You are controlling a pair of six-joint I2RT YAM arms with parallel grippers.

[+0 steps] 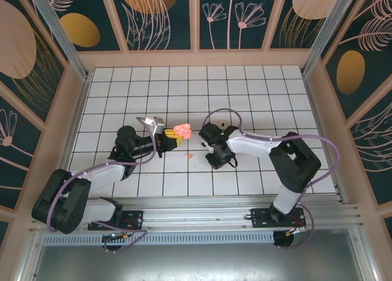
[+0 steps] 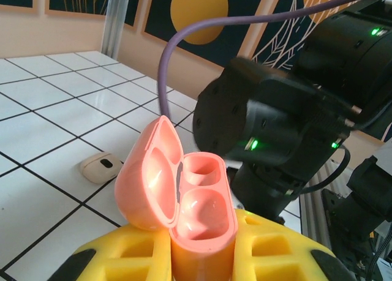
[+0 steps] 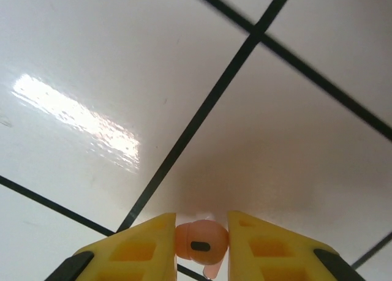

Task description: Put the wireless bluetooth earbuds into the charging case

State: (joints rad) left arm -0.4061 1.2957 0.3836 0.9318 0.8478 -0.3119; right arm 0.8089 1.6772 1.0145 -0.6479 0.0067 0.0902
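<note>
Squarely between right fingers [image 3: 142,247]: earbud [image 3: 201,240]

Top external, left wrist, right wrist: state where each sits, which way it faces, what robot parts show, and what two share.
Top external: overhead and behind, looking down; left arm, right arm.
Left wrist: low, facing the right arm; left gripper holds the open charging case.
Right wrist: aimed down at tiles; right gripper pinches an earbud.
Shared: top external and left wrist show the charging case.
</note>
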